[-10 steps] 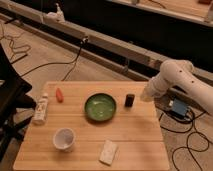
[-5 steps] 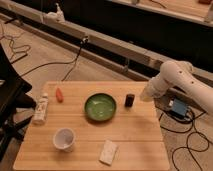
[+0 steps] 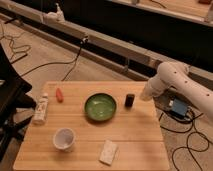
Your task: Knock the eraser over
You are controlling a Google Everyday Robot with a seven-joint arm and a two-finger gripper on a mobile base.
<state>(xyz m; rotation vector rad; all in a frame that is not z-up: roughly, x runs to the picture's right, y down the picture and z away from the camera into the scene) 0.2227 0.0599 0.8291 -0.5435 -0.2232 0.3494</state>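
End effector (image 3: 145,95) near upright eraser (image 3: 129,100), grip state cannot be told; an overswing risks shoving the eraser into the green bowl (image 3: 100,107).

Lab, floor cables (image 3: 47,64), gripper (image 3: 146,95) by table (image 3: 137,142) edge

A light wooden counter (image 3: 135,145) stands on a grey-brown floor (image 3: 40,52) strewn with black cables (image 3: 74,59). A long pale ledge (image 3: 105,42) runs diagonally behind it, with dark panelling (image 3: 150,25) above. A black chair (image 3: 7,95) stands at the left. The gripper (image 3: 146,95) hangs at the counter's right edge.
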